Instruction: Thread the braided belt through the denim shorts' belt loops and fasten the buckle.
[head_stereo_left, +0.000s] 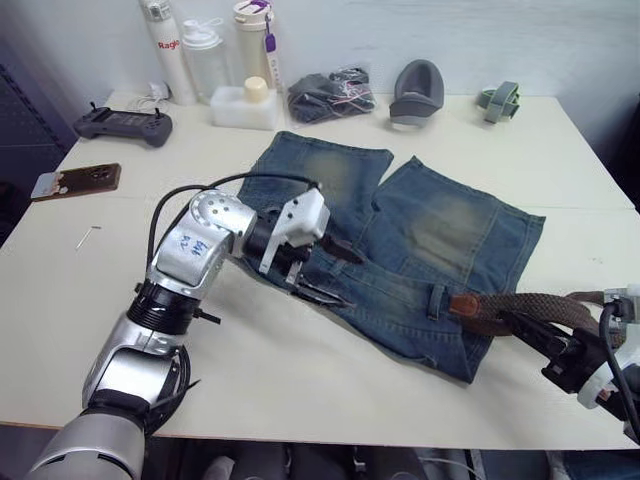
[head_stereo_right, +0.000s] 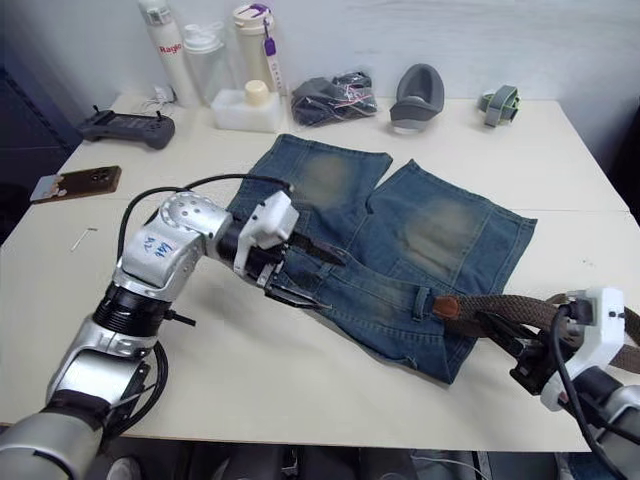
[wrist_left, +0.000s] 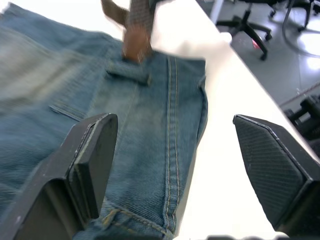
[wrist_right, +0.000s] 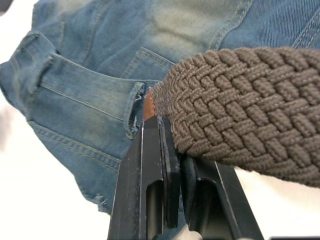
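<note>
White tabletop (head_stereo_left: 300, 380) against a pale wall; bottles, a dark grey bundled cloth (head_stereo_left: 330, 95) and a black handheld controller (head_stereo_left: 123, 124) line the far edge.

Left side: left gripper (head_stereo_left: 322, 272) is over the near-left end of the waistband of the faded blue denim shorts (head_stereo_left: 400, 250). Its two black fingers are spread wide and grasp nothing. In the left wrist view one finger (wrist_left: 90, 160) is over denim, the other (wrist_left: 272, 170) over bare table, so the waistband edge runs between them.

Centre: shorts lie flat, legs pointing to the far side, waistband along the near edge. One narrow denim belt loop (head_stereo_left: 436, 299) stands across the waistband; the belt's tan leather tip (head_stereo_left: 463, 304) sits just beside it on its right. I cannot tell whether the tip has entered the loop.

Right side: dark-brown braided belt (head_stereo_left: 540, 310) runs from that tip rightward off the shorts, long axis roughly in line with the waistband. Right gripper (head_stereo_left: 535, 338) is clamped on the belt a little behind the tip; the right wrist view shows the fingers (wrist_right: 155, 170) pressed together against the weave. No buckle seen.

Judgement: tip must travel leftward along the waistband, toward the left gripper. The right arm is nearer the loop and feeds; the left is placed to steady the denim.
</note>
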